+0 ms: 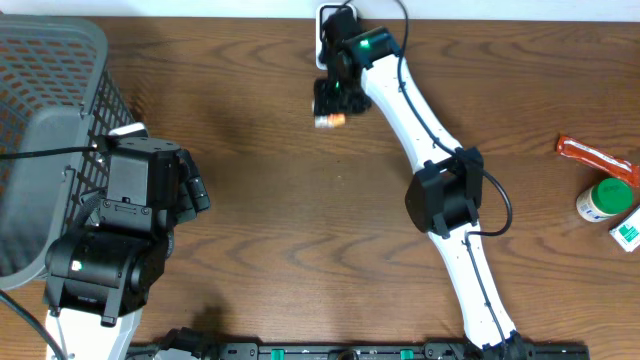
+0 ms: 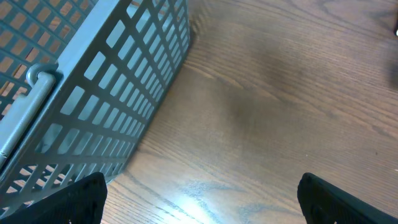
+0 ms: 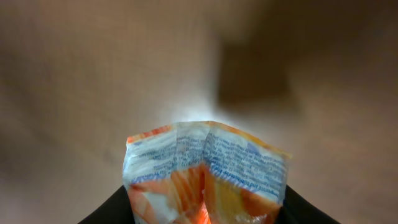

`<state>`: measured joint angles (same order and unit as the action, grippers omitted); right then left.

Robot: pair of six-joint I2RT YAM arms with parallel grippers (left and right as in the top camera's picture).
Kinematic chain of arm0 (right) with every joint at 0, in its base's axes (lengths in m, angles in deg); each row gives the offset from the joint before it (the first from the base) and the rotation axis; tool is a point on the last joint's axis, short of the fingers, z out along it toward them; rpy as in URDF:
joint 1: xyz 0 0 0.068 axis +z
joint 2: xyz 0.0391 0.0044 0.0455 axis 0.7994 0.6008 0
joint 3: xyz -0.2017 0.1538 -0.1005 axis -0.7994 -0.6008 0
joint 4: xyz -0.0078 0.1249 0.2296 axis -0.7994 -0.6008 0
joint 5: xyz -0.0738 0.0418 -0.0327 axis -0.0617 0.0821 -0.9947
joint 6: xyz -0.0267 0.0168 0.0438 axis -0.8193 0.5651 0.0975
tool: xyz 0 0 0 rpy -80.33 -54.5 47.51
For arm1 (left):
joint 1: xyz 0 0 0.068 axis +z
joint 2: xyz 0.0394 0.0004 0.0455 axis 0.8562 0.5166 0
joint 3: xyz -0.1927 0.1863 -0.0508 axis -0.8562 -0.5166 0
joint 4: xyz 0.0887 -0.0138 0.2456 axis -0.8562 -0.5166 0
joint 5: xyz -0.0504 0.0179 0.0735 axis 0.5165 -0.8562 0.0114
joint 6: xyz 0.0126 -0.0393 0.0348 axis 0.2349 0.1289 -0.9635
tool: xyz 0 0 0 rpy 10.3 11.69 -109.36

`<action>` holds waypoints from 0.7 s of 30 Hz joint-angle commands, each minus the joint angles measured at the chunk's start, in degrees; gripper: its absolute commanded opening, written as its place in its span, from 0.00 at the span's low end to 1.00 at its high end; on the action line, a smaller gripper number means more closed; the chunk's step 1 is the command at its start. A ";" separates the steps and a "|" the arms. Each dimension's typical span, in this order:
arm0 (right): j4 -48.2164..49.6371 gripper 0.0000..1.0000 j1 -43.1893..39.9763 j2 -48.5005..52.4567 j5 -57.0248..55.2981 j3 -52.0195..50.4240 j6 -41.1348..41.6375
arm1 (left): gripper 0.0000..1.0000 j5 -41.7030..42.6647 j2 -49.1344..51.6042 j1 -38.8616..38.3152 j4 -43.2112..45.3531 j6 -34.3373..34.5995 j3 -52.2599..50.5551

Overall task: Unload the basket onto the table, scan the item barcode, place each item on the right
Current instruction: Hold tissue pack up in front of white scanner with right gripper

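**Now: right gripper clamped on the orange packet, left gripper empty**

The right gripper is closed on an orange-and-white packet. The packet is the item for scanning. In the right wrist view the packet rises from between the two dark fingers and fills the lower middle of the frame. Its creased top edge points away from the gripper, and it carries blocks of fine blue print too blurred to read. No barcode can be made out. Beyond the packet is only blurred brown table with a dark shadow on it.

From overhead, a white object sits just behind this gripper at the far edge of the table. The arm mostly hides it, so what it is cannot be told.

The left gripper stands wide apart and grips nothing. In its wrist view bare wood lies between the fingers. A grey mesh basket stands close on its left side, its wall slanting away ahead of the gripper.

Well off to the right gripper's right, near the table's edge, lie a red-orange sachet, a green-lidded bottle and a small box. They are close together and clear of both arms.
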<state>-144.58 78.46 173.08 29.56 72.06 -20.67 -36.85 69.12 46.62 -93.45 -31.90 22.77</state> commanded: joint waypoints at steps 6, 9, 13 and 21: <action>15.13 0.51 -0.17 0.28 -21.27 1.62 -1.09 | 0.98 -0.20 0.02 -0.02 -0.15 0.57 0.52; 21.94 0.51 0.22 0.37 -23.58 1.46 -4.57 | 0.98 -0.20 0.02 -0.02 -0.15 0.55 0.52; 31.78 0.52 0.26 0.50 -25.59 -1.14 -4.79 | 0.98 -0.20 0.02 -0.02 -0.15 0.57 0.52; 45.51 0.52 -0.66 4.00 -27.87 -2.19 -4.59 | 0.98 -0.20 0.02 -0.02 -0.15 0.57 0.52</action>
<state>-100.63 78.09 174.53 3.90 70.55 -24.62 -36.82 69.12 46.62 -93.40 -31.92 22.77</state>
